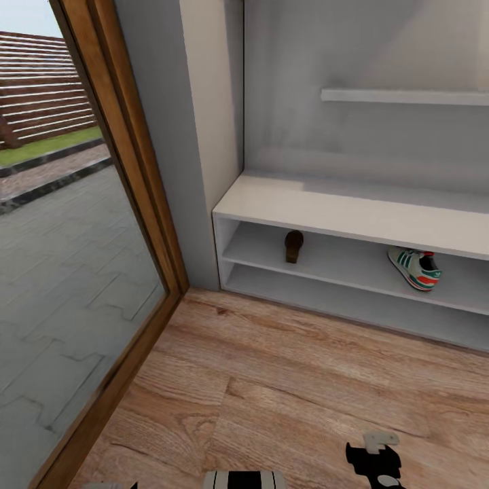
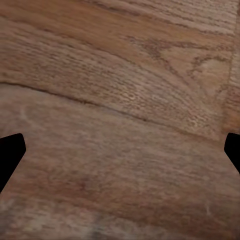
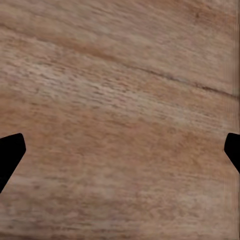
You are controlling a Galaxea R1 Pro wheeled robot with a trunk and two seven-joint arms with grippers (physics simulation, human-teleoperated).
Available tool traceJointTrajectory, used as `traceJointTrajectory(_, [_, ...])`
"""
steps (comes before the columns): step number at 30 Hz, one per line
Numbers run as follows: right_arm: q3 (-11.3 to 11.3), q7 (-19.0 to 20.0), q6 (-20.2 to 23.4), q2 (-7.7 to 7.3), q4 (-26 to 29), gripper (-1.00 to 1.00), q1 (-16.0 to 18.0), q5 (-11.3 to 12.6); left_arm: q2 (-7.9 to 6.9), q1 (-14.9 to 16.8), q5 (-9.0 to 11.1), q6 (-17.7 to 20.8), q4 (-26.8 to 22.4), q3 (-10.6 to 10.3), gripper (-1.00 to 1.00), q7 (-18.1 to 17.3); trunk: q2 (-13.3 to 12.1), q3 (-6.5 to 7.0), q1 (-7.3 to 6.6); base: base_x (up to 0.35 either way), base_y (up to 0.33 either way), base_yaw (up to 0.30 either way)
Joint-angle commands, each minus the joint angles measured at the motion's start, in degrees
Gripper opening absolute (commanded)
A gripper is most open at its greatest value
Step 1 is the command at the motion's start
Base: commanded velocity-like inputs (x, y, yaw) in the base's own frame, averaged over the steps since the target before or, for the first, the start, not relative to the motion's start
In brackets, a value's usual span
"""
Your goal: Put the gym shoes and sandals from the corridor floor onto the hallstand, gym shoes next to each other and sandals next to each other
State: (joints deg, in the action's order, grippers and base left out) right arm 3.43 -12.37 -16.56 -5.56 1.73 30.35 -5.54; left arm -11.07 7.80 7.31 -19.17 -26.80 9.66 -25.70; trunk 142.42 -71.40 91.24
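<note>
The white hallstand (image 1: 353, 210) stands against the far wall. On its upper inner shelf one dark-brown sandal (image 1: 293, 246) stands near the left end. One white gym shoe (image 1: 415, 267) with green stripes and a red heel lies further right on the same shelf. My right gripper (image 1: 375, 462) hangs low over the corridor floor (image 1: 285, 367), well short of the rack. In the right wrist view the right gripper (image 3: 120, 155) is open with only floor planks between its fingertips. In the left wrist view the left gripper (image 2: 120, 155) is likewise open over bare planks.
A tall glass door with a wooden frame (image 1: 129, 170) runs along the left, with paving outside. A thin floating wall shelf (image 1: 407, 96) hangs above the hallstand. The rack's flat top and lower shelf are bare. Wood floor stretches between me and the rack.
</note>
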Motion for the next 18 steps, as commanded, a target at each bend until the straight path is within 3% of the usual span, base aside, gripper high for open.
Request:
traceJointTrajectory(1, [0.3, -0.2, -0.1, 0.00, -0.1, 1.00, 0.0, -0.6, 0.01, 0.0, 0.5, 0.1, 0.1, 0.2, 1.00, -0.5, 0.0, -0.04, -0.01, 0.000, 0.000, 0.000])
traceJointTrajectory(18, [0.3, -0.2, -0.9, -0.07, -0.1, 1.00, -0.6, -0.4, -0.05, -0.1, 0.0, -0.2, 0.4, -0.3, 1.00, 0.3, 0.0, -0.04, -0.01, 0.000, 0.000, 0.000])
